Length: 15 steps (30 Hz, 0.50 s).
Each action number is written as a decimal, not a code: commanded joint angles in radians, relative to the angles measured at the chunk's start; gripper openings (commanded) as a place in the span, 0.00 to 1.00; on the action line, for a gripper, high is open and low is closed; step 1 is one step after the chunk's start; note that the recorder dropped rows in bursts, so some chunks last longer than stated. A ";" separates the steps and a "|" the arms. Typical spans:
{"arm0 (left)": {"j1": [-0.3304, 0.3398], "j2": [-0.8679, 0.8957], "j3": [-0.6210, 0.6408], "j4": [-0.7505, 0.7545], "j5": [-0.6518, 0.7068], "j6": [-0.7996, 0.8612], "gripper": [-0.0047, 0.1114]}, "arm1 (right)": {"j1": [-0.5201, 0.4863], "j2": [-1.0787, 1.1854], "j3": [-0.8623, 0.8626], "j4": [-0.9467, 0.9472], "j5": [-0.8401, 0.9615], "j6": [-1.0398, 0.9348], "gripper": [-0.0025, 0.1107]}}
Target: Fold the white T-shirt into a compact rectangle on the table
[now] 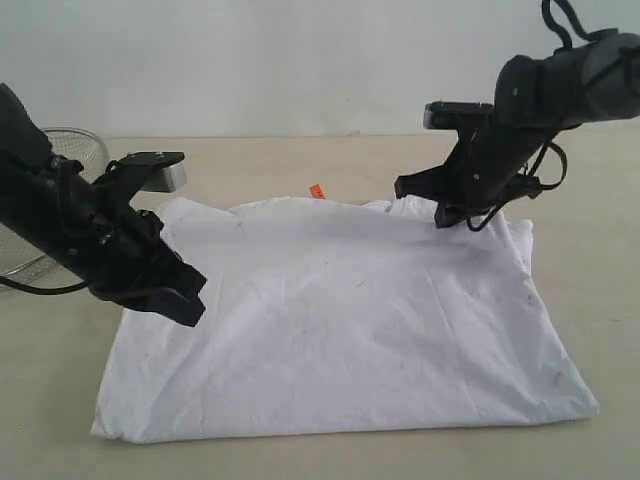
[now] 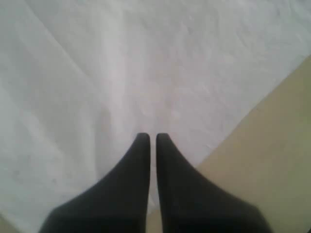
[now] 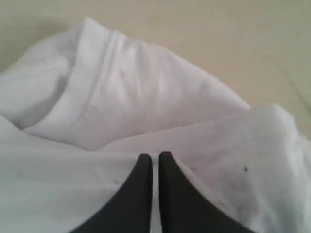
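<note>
Pale beige counter point(image 1: 330, 462) fills the frame, and the white T-shirt point(image 1: 340, 330) lies flat across its lower centre. At the shirt's left edge hangs the left tool point(image 1: 178, 300), fingers pressed together on nothing. Farther back, at upper right, the right tool point(image 1: 440, 215) is likewise closed over bunched fabric. A wire bowl point(image 1: 70, 150) sits at upper left.

The wire mesh bowl point(image 1: 83, 152) was cut off by the exterior view's left edge and largely hidden behind the left arm point(image 1: 70, 225). The orange tag point(image 1: 316, 191) at the far edge of the white T-shirt point(image 1: 340, 320) was too small to read. In both wrist views the shirt ran out of frame and appeared soft-focused, and whether the right gripper point(image 3: 155, 156) held cloth in the slit between its fingers could not be told.
</note>
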<state>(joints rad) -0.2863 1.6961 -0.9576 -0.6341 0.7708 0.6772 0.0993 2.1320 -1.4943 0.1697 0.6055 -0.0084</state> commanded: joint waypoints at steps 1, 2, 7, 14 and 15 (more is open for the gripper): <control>-0.005 -0.004 -0.002 -0.012 -0.001 -0.004 0.08 | -0.001 -0.076 -0.011 -0.028 0.000 0.000 0.02; -0.005 -0.004 -0.002 -0.012 -0.004 -0.004 0.08 | -0.001 -0.080 -0.011 -0.028 0.012 0.000 0.02; -0.005 -0.004 -0.002 -0.012 -0.011 -0.002 0.08 | -0.001 -0.084 0.005 -0.075 0.074 0.001 0.02; -0.005 -0.004 -0.002 -0.012 -0.005 0.000 0.08 | -0.037 -0.024 0.017 -0.136 0.055 0.078 0.02; -0.005 -0.004 -0.002 -0.012 -0.005 0.000 0.08 | -0.051 -0.003 0.017 -0.136 0.055 0.080 0.02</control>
<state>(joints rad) -0.2863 1.6961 -0.9576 -0.6341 0.7663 0.6772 0.0765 2.1032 -1.4825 0.0500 0.6599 0.0604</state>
